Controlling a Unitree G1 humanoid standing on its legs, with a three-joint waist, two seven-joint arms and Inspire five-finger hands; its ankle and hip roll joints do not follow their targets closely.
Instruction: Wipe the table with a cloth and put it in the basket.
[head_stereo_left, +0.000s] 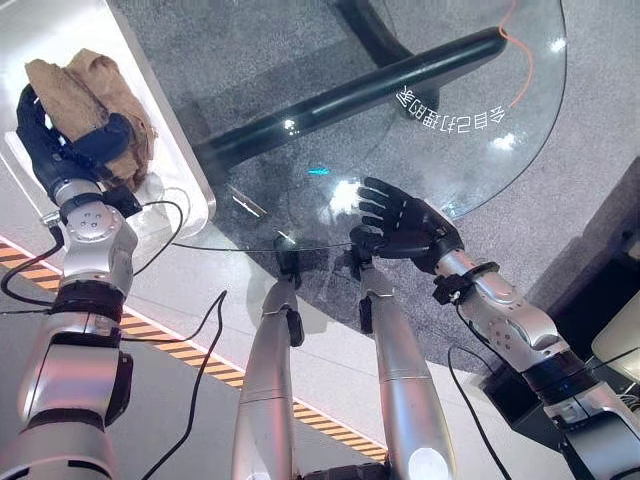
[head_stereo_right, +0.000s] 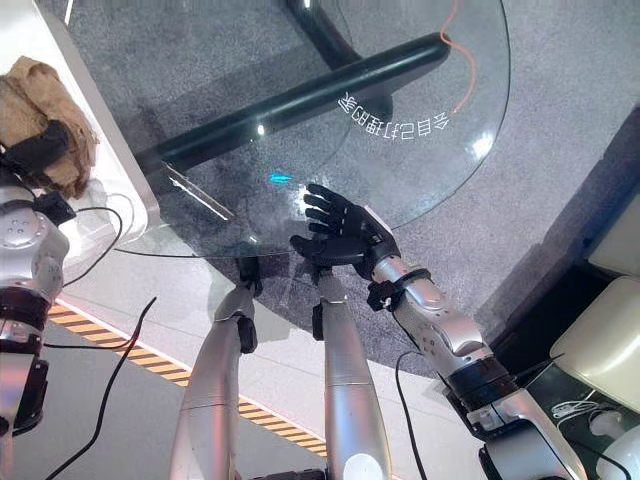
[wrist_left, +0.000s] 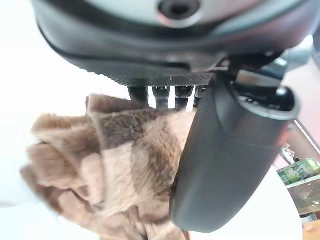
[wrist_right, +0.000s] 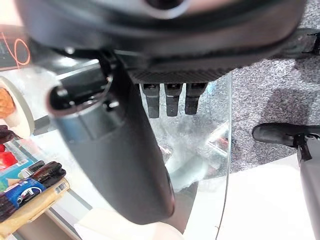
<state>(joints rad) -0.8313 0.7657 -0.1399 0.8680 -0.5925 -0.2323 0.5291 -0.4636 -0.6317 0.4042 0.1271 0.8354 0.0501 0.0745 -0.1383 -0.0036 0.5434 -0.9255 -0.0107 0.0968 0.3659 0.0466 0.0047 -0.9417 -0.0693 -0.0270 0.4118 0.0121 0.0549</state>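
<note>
A brown fuzzy cloth (head_stereo_left: 90, 85) is bunched up over the white basket (head_stereo_left: 190, 165) at the far left. My left hand (head_stereo_left: 55, 140) is open on it. In the left wrist view the thumb (wrist_left: 230, 160) presses against the cloth (wrist_left: 110, 165), with the fingers nearly straight behind it. My right hand (head_stereo_left: 400, 225) is open with straight fingers above the near edge of the round glass table (head_stereo_left: 460, 140). The right wrist view shows its fingers (wrist_right: 167, 100) extended over the glass (wrist_right: 220, 130), holding nothing.
A dark table base (head_stereo_left: 350, 95) shows through the glass, on grey carpet. Yellow-and-black floor tape (head_stereo_left: 200, 360) runs along the near side. White furniture (head_stereo_right: 610, 340) stands at the right. Packaged snacks (wrist_right: 25, 195) show at the left edge of the right wrist view.
</note>
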